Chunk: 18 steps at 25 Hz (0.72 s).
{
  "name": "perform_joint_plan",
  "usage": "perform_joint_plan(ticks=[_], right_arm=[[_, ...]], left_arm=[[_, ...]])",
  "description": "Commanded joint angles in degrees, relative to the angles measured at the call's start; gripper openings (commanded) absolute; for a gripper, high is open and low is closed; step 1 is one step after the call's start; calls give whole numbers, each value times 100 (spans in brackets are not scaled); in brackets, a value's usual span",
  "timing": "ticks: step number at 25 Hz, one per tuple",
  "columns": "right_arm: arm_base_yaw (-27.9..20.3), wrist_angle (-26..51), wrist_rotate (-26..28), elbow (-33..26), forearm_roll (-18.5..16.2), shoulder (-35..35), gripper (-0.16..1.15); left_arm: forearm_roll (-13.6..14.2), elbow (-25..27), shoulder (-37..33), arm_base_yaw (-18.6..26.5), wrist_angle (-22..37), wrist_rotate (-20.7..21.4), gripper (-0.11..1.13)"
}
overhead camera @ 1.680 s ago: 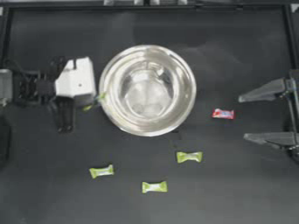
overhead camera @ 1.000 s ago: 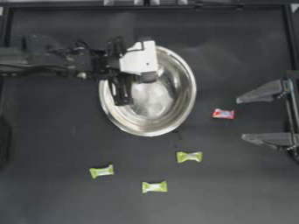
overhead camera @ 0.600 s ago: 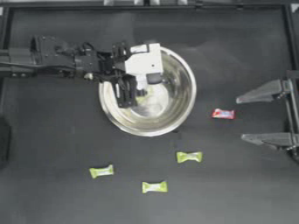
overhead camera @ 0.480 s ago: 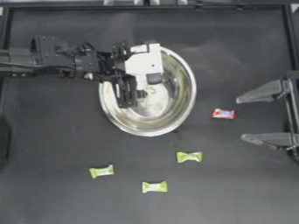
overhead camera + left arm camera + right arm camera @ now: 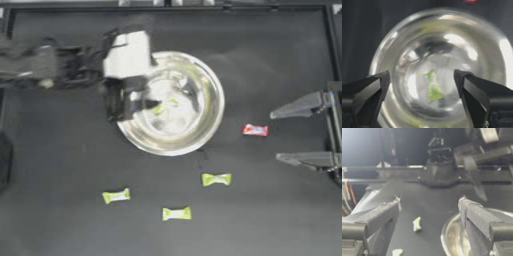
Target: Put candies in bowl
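The shiny silver bowl [image 5: 204,85] stands in the middle of the table. One yellow-green candy [image 5: 163,106] lies inside it and also shows as the candy [image 5: 433,87] on the bowl's floor [image 5: 489,50]. My left gripper [image 5: 127,106] hangs open over the bowl's left rim, nothing between its jaws [image 5: 421,75]. A red candy [image 5: 254,130] lies right of the bowl. Three yellow-green candies lie in front of it [image 5: 216,179], [image 5: 116,196], [image 5: 176,214]. My right gripper [image 5: 294,132] waits open at the right edge, just right of the red candy.
The left arm's white wrist block [image 5: 128,54] sits above the bowl's back-left rim. In the right wrist view, two candies [image 5: 417,224], [image 5: 397,252] lie beside the bowl's rim [image 5: 450,238]. A raised frame [image 5: 167,6] bounds the table.
My left gripper has drawn back leftward from over the bowl's middle to its left rim. A yellow-green candy now lies loose in the bowl. The right arm has not moved.
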Motion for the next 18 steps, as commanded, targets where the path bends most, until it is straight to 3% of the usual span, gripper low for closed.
perform_joint_plan(ticks=[1,7,12,18], right_arm=[[-62,44,-9,-79,18,18,99],[-132,193,-18,-88,79,18,99],[-220,404,-26,-132,123,-123,99],[-343,984,-18,-290,220,-369,99]], left_arm=[[-316,316,-1037,-316,-79,-18,102],[-949,1433,-2470,-703,-914,-44,102],[-1187,2496,-3454,-879,-1758,-62,102],[-1301,3164,-3981,-896,-2021,-70,102]])
